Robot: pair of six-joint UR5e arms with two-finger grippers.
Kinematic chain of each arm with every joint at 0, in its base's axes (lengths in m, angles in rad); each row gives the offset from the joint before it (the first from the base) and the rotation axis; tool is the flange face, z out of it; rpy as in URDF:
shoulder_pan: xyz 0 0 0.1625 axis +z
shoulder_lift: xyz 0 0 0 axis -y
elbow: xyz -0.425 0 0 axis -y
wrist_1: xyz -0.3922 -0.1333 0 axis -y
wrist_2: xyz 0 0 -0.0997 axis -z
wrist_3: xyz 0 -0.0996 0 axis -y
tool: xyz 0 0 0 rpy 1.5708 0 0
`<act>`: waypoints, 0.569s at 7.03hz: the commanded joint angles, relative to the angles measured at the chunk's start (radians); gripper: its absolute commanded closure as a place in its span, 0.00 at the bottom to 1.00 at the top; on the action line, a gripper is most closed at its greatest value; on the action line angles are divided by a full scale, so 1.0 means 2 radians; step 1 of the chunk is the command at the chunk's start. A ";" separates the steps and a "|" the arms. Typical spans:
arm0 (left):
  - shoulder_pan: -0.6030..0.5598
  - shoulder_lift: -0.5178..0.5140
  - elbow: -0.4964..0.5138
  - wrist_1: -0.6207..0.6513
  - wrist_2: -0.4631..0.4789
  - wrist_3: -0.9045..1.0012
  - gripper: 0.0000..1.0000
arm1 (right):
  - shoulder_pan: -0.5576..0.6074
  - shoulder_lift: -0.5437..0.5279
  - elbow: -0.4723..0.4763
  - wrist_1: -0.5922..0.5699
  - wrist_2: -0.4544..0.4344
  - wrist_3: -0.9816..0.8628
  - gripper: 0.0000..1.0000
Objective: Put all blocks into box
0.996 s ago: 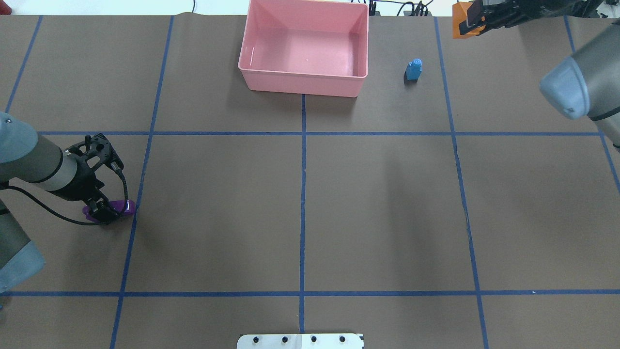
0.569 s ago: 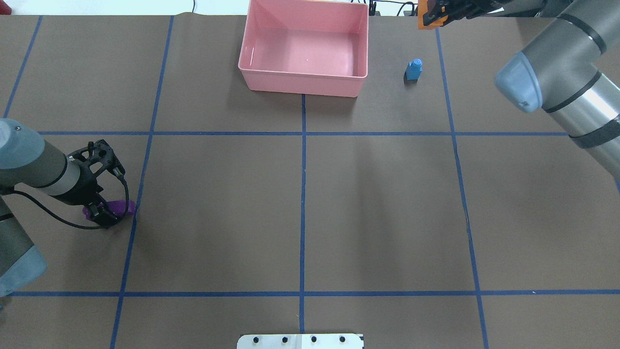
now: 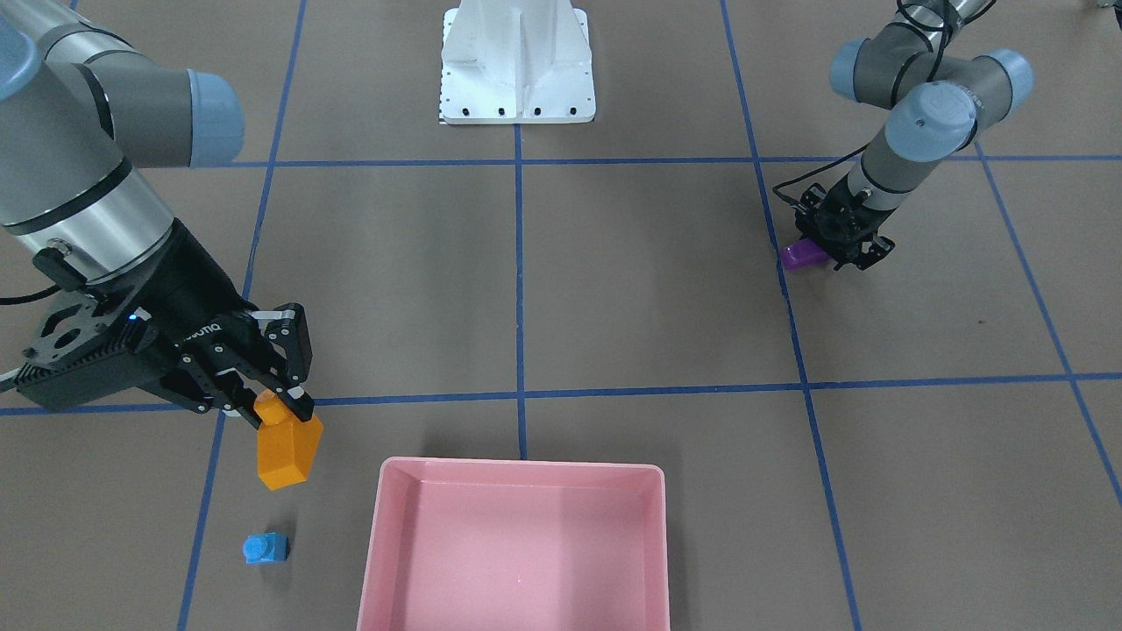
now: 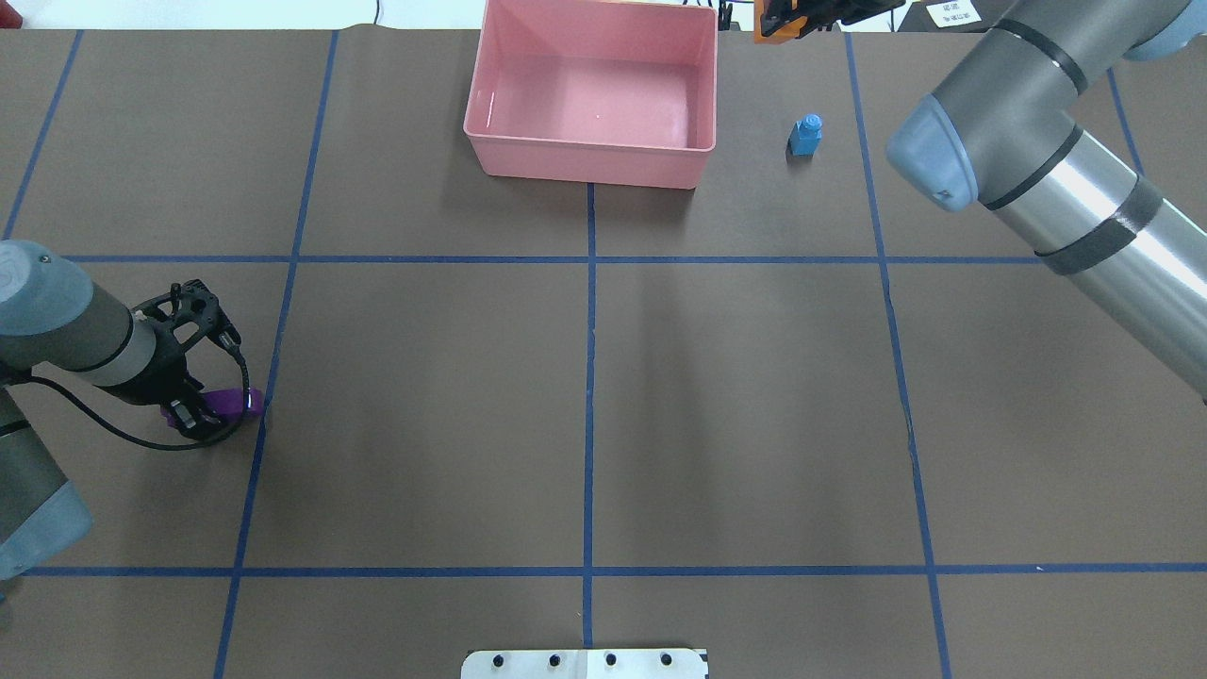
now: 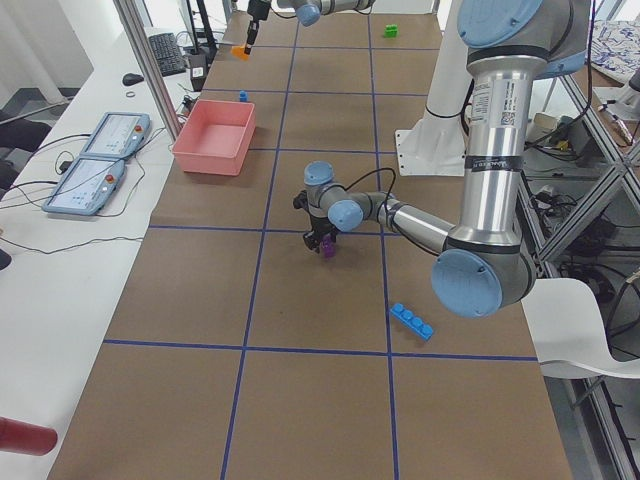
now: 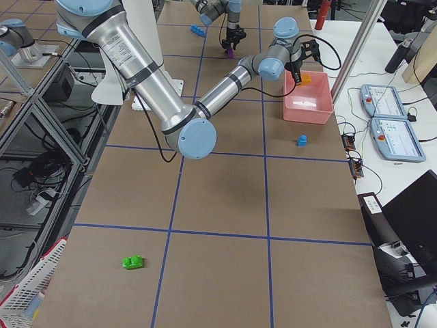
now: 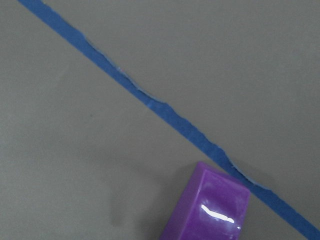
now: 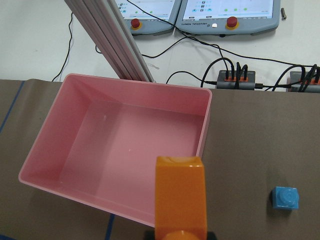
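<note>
The orange block (image 3: 287, 451) hangs in the air with my right gripper (image 3: 279, 410) shut on its top stud, beside the pink box (image 3: 521, 465) on the side where the small blue block (image 3: 265, 548) stands. In the right wrist view the orange block (image 8: 180, 195) overlaps the near wall of the box (image 8: 125, 150). My left gripper (image 4: 193, 415) is down at the table, open, its fingers astride the lying purple block (image 4: 234, 403). A long blue block (image 5: 411, 321) and a green block (image 6: 132, 262) lie far from the box.
The white robot base (image 3: 517, 70) sits at the table's middle edge. Blue tape lines (image 4: 589, 377) grid the brown table. Beyond the box stand an aluminium post (image 8: 110, 40), control panels (image 8: 227, 10) and cables.
My right arm has carried the orange block leftward in the overhead view, toward the box. The left wrist has shifted slightly over the purple block, which has stayed in place.
</note>
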 commanded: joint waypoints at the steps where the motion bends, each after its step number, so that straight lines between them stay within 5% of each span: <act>1: 0.000 0.009 -0.023 0.002 -0.005 -0.075 1.00 | -0.013 0.034 -0.032 0.000 -0.015 0.001 1.00; 4: -0.007 0.013 -0.066 0.005 -0.076 -0.101 1.00 | -0.027 0.112 -0.142 0.001 -0.033 0.001 1.00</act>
